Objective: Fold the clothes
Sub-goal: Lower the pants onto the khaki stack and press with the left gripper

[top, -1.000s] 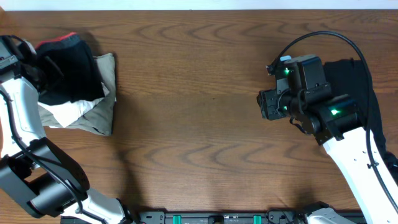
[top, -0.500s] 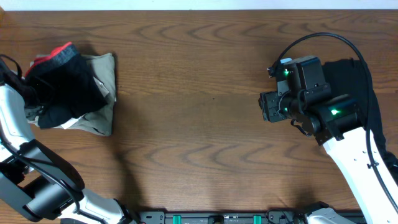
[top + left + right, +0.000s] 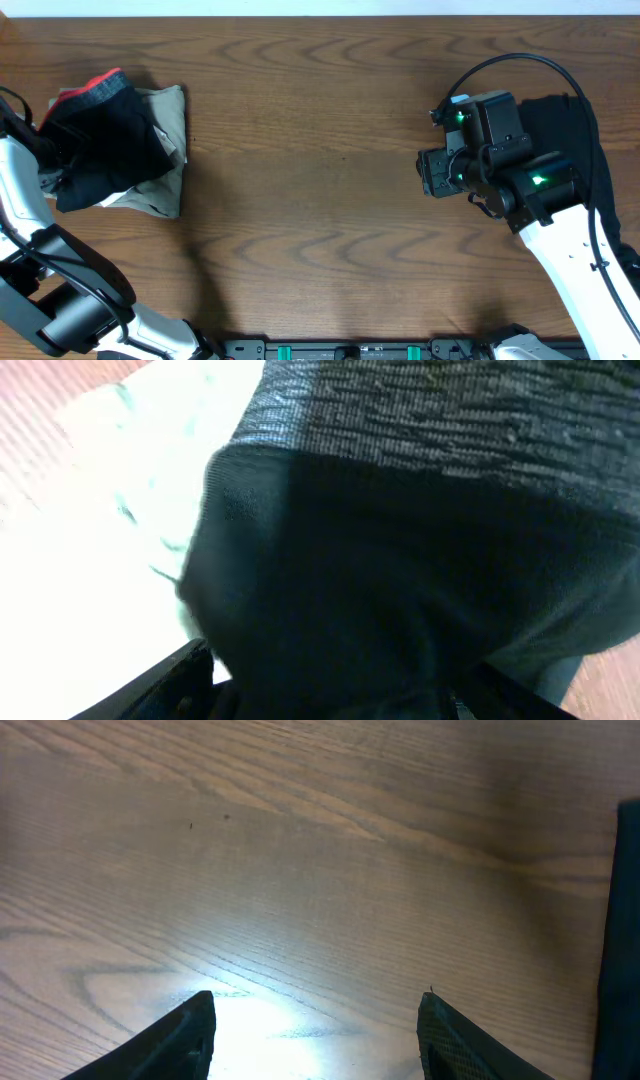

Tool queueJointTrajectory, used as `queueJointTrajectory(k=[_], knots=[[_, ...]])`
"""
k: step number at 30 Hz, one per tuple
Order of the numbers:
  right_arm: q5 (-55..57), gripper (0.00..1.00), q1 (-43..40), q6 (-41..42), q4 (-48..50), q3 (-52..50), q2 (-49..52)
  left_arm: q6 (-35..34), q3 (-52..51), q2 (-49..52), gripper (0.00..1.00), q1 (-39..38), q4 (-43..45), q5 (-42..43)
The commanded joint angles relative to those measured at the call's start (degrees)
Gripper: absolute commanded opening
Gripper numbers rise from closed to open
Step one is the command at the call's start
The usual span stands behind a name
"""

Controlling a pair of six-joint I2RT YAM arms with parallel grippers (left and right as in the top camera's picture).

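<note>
Overhead view has the black pants (image 3: 105,145), red waistband showing, bunched on a beige garment (image 3: 165,175) right up against the left gripper (image 3: 330,682). Its jaws are spread wide with cloth filling the space ahead, so released I think, though the wrist view's too dark to rule out a snag. I'd lift it straight up and off, no sideways drag, or the fold gets pulled apart. Right gripper (image 3: 315,1020) is open and empty over bare bench (image 3: 320,150). The black piece (image 3: 555,122) sits just off to its side.
</note>
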Motion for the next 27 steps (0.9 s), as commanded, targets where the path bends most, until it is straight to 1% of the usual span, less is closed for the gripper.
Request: queueJointTrajectory(k=[1, 2, 6, 8, 11, 12, 13, 14, 15, 16, 18, 21, 23, 25, 27], knots=[[0.6, 0.63, -0.3, 0.5, -0.1, 0.2, 0.4, -4.1, 0.7, -3.7, 0.72, 1.2, 0.1, -8.2], [0.6, 0.63, -0.3, 0.5, -0.1, 0.2, 0.4, -5.2, 0.7, -4.9, 0.72, 1.7, 0.1, -9.5], [0.6, 0.63, -0.3, 0.5, 0.0, 0.2, 0.4, -5.7, 0.7, -8.7, 0.77, 2.6, 1.1, -8.5], [0.6, 0.63, -0.3, 0.5, -0.1, 0.2, 0.4, -5.1, 0.7, -11.0, 0.78, 2.6, 2.0, -4.2], [0.6, 0.63, -0.3, 0.5, -0.3, 0.2, 0.4, -0.5, 0.7, -14.2, 0.77, 2.5, 4.6, 4.3], [0.6, 0.63, -0.3, 0.5, -0.3, 0.2, 0.4, 0.0, 0.7, -15.0, 0.74, 2.5, 4.8, 6.1], [0.6, 0.63, -0.3, 0.5, -0.3, 0.2, 0.4, 0.0, 0.7, -15.4, 0.65, 2.5, 4.7, 7.0], [0.6, 0.63, -0.3, 0.5, -0.3, 0.2, 0.4, 0.3, 0.6, -15.6, 0.54, 2.5, 4.5, 7.3], [0.6, 0.63, -0.3, 0.5, -0.2, 0.2, 0.4, 0.9, 0.5, -15.5, 0.37, 2.5, 4.5, 7.6], [0.6, 0.63, -0.3, 0.5, -0.2, 0.2, 0.4, 1.1, 0.2, -15.1, 0.29, 2.5, 4.7, 7.9], [0.6, 0.63, -0.3, 0.5, -0.3, 0.2, 0.4, 2.4, -0.6, -13.8, 0.28, 2.8, 5.8, 12.1], [0.6, 0.64, -0.3, 0.5, -0.5, 0.2, 0.4, 3.0, -2.2, -10.2, 0.28, 4.0, 9.2, 21.6], [0.6, 0.64, -0.3, 0.5, -0.9, 0.2, 0.4, 3.0, -2.8, -6.7, 0.31, 5.0, 11.5, 26.3], [0.6, 0.64, -0.3, 0.5, -1.2, 0.2, 0.4, 3.0, -2.9, -3.0, 0.33, 5.8, 13.3, 30.3], [0.6, 0.64, -0.3, 0.5, -1.2, 0.2, 0.4, 3.0, -2.9, 1.1, 0.34, 6.4, 14.8, 32.3]])
